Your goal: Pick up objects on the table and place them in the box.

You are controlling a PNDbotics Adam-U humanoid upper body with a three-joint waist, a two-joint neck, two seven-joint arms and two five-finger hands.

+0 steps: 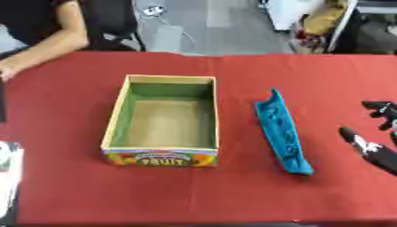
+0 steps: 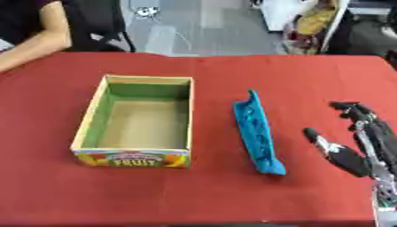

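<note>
A long blue packet (image 2: pixel 257 134) lies on the red table (image 2: pixel 217 190), running from far to near, just right of the box. The cardboard box (image 2: pixel 87 119) has green inner walls, a front panel reading FRUIT, and nothing inside it. My right hand (image 2: pixel 363 142) hovers at the right edge, to the right of the blue packet and apart from it. Its fingers are spread and the thumb (image 2: pixel 329 150) points toward the packet; it holds nothing. My left hand shows at the left edge of the left eye view.
A person's forearm (image 1: pixel 43 48) rests on the table's far left corner. The white (image 1: pixel 8 170) of my left hand shows at the left edge, near the front. Chairs, cables and shelving stand on the floor beyond the far edge.
</note>
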